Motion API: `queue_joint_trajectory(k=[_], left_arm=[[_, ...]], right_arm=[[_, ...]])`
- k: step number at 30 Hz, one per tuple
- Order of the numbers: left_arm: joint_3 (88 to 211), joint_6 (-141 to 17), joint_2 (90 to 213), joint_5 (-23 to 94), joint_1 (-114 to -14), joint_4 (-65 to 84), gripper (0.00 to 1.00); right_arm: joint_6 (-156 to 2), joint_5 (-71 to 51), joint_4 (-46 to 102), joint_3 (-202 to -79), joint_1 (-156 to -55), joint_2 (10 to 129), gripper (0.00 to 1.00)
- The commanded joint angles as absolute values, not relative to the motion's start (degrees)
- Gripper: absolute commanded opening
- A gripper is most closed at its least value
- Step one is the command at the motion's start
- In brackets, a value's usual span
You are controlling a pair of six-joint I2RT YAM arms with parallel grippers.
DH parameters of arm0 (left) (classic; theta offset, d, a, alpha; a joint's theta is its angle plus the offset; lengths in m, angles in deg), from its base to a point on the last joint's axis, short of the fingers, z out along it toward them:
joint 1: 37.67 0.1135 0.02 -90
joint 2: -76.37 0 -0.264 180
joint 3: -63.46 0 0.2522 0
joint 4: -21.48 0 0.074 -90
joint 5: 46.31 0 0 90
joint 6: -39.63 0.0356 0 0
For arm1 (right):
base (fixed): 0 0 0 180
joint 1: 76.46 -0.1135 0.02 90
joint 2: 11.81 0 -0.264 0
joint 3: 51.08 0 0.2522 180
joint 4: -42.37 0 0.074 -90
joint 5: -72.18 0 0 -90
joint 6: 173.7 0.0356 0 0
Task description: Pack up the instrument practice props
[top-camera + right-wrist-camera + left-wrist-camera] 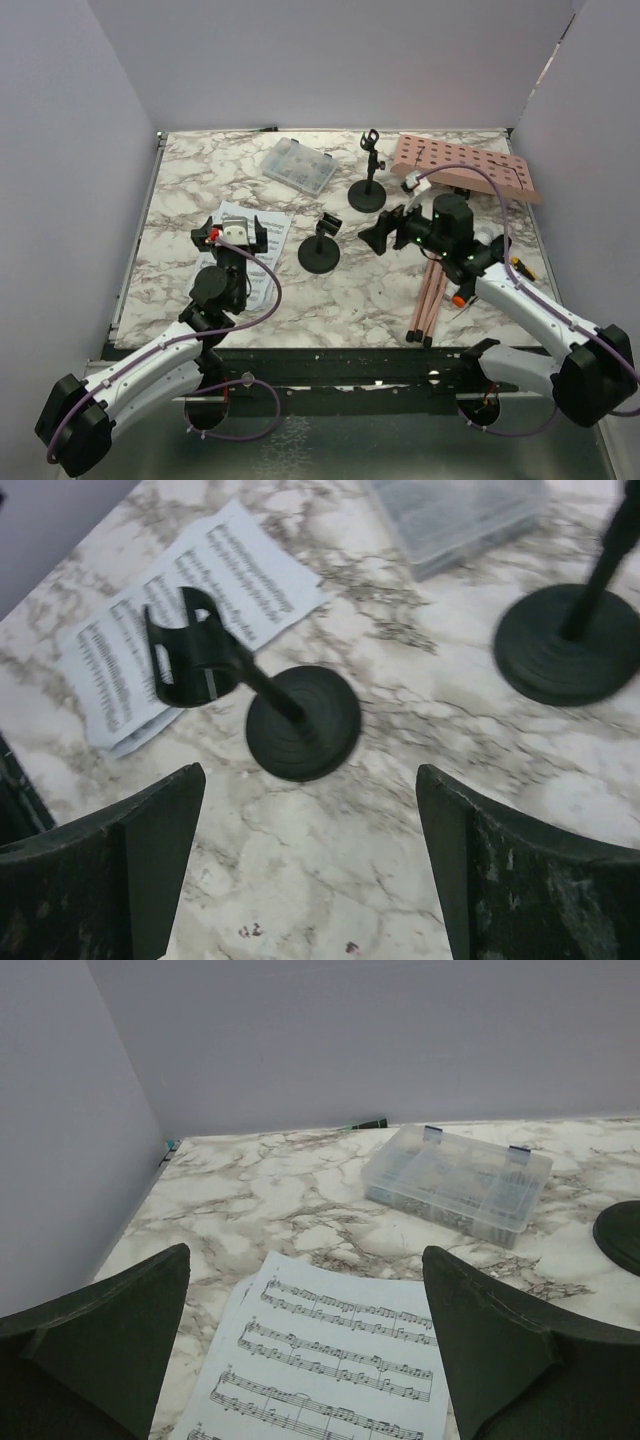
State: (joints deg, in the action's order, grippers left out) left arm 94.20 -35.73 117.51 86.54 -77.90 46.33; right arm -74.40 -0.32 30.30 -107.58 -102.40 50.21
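Note:
White sheet-music pages (262, 262) lie at the left of the marble table, and my left gripper (231, 228) hovers open high above them. In the left wrist view the pages (330, 1360) fill the space between the fingers of that gripper (306, 1255), which hold nothing. One black mic holder (319, 252) stands mid-table and a second holder (367, 190) behind it. My right gripper (385, 230) is open beside the near holder (300, 720), a little short of it. The pink perforated board (470, 172) lies at the back right. Its thin pink legs (430, 300) run under my right arm.
A clear plastic compartment box (298, 166) sits at the back centre, also in the left wrist view (457, 1182). White walls close in the table on three sides. A small dark tool (522, 266) lies near the right edge.

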Motion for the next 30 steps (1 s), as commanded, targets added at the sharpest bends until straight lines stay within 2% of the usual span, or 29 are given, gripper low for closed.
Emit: queue_joint_trajectory(k=[1,14,17,26,28,30], left_arm=[[93.46,-34.97,119.46,85.78,-77.75,48.03,0.99],[94.01,-34.4,123.98,85.1,-77.74,47.97,0.99],[94.01,-34.19,124.06,85.0,-77.74,48.06,0.99],[94.1,-33.49,123.97,84.63,-77.75,48.06,0.99],[94.1,-33.43,123.97,84.45,-77.75,48.14,0.99],[94.1,-33.38,124.0,84.42,-77.75,48.15,0.99]], right_arm=[[-76.27,3.97,41.98,-108.36,-109.03,54.95,0.9],[-80.65,9.08,46.3,-117.36,-112.84,68.24,0.91],[-81.68,9.79,45.18,-119.07,-113.24,69.95,0.87],[-83.15,12.14,41.14,-121.62,-113.8,73.17,0.61],[-83.18,12.02,40.61,-122.11,-113.8,73.67,0.51],[-83.17,11.17,41.12,-122.25,-113.8,73.75,0.36]])
